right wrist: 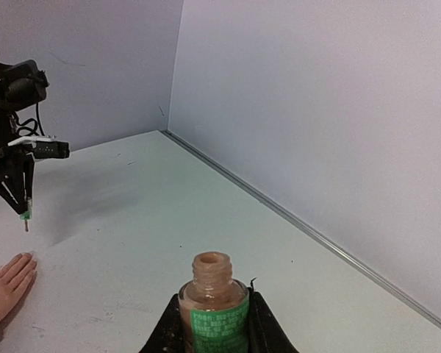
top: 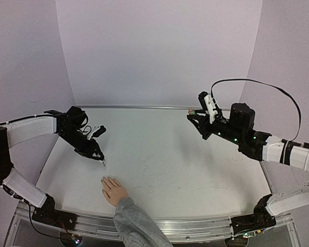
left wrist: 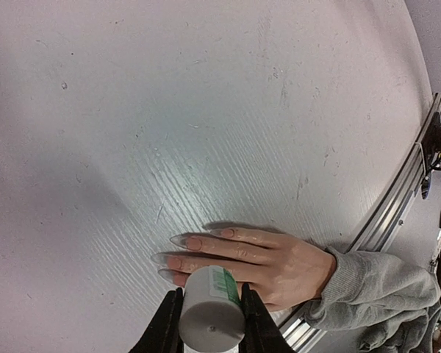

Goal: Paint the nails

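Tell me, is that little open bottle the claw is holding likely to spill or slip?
Probably spillable: the nail polish bottle has no cap, so tilting could pour out the peach liquid. It looks like glass, so likely rigid, smooth and breakable if dropped. The right claw pinches its labelled body on both sides, so slipping seems unlikely.

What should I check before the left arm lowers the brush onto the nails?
1. Left end effector shut on the brush cap: ok.
2. Hand flat on the table, nails facing up: ok.
3. Brush tip lined up over a nail: cannot tell, since the cap hides it in the left wrist view.
4. Polish loaded on the brush tip: cannot tell, too small to see.
5. Right end effector shut on the open bottle, upright and well away from the hand: ok.
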`<state>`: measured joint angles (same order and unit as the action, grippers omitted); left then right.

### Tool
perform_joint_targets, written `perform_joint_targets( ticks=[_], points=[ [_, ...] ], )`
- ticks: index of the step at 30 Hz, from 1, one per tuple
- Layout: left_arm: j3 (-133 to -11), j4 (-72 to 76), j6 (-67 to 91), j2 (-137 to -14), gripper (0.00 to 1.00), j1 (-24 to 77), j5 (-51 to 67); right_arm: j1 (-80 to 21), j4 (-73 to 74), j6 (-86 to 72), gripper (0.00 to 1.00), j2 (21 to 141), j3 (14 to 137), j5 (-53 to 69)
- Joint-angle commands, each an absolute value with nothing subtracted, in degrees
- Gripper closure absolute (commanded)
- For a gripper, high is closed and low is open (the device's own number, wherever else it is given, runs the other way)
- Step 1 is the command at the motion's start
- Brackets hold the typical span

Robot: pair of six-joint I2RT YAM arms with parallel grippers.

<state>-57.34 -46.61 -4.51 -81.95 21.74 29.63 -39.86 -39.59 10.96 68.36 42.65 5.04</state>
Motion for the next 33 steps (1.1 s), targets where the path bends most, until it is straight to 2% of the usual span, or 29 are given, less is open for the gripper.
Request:
perform_joint_targets(
  ticks=[1,5,18,33],
  points=[
    [-58.21,-44.82,-3.91,-85.25,1.0,19.33,34.66,-35.99,-42.63,11.24,1.0,69.28,45.84,11.79],
    [-55.79,-43.3,2.55,-85.22,1.0,18.02,37.95,-33.68,-42.72,10.66,1.0,70.5,46.58,15.43],
    [-44.68,-39.62,19.34,-73.64,1.0,18.54,30.41,-31.91,-44.02,9.89,1.0,72.39,45.82,19.2],
    [-43.36,-37.01,20.01,-74.06,1.0,19.08,28.25,-31.83,-45.15,9.4,1.0,70.11,43.6,19.25]
  ],
)
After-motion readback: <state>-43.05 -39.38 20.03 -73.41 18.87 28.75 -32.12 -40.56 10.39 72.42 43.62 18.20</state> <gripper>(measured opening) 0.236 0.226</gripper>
